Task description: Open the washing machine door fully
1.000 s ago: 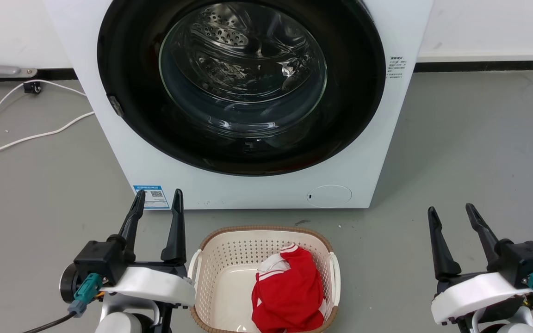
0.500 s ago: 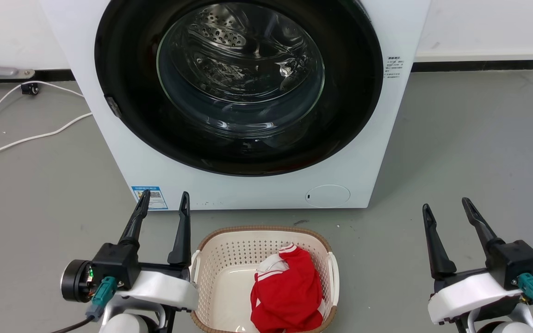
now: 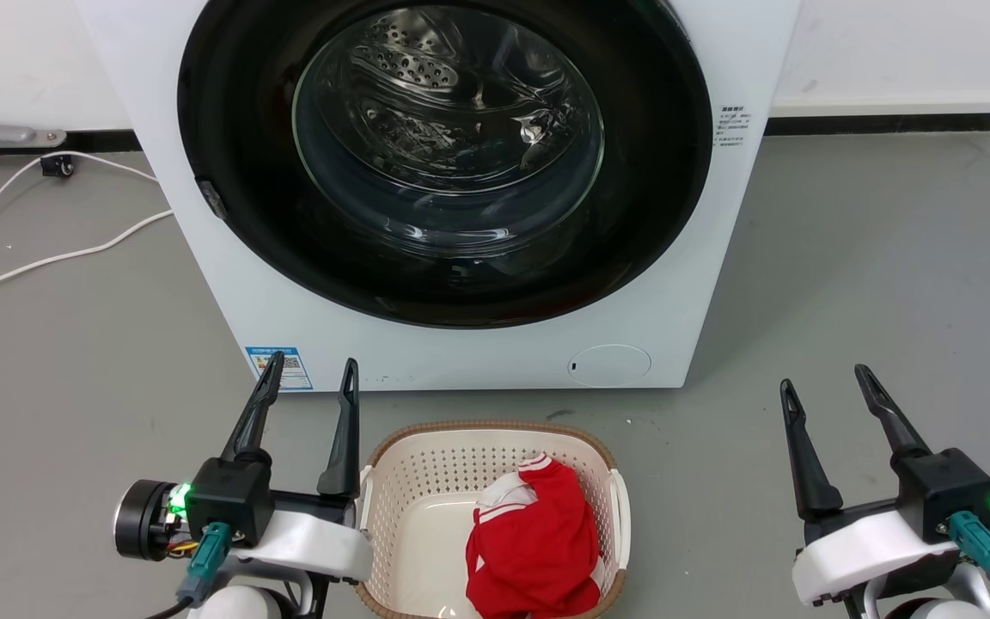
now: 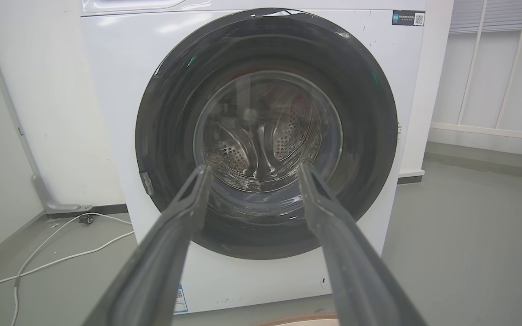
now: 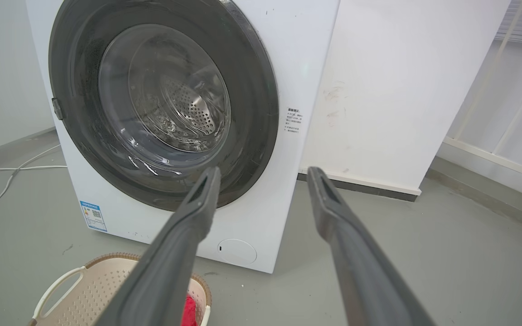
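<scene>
Editor: While the washing machine door (image 3: 448,155) sits shut, flush against the white front of the washing machine (image 3: 246,301), where are the arms?

Photographer: Low and short of it, both. The left claw (image 3: 313,361) is released, fingers spread. From the head, its tips lie by the blue label (image 3: 278,367) at the machine's lower left corner. It touches nothing.

Editor: And the right?

Photographer: The right claw (image 3: 823,378) is likewise released and empty. It hangs over bare grey floor (image 3: 847,284), off the machine's right side and well apart from the door.

Editor: The door itself?

Photographer: A glossy black ring surrounds a bulging glass bowl, and the perforated steel drum shows through it. A small grey tab (image 3: 212,198) sits on the ring's left edge. The left wrist view looks at the glass between its own fingers.

Editor: Around the machine?

Photographer: A round white flap (image 3: 608,364) sits low on the front. A cream basket (image 3: 392,456) stands on the floor just before the machine, between the claws, with a red-and-white garment (image 3: 538,542) inside. A white cable (image 3: 57,254) trails along the floor on the left.
</scene>
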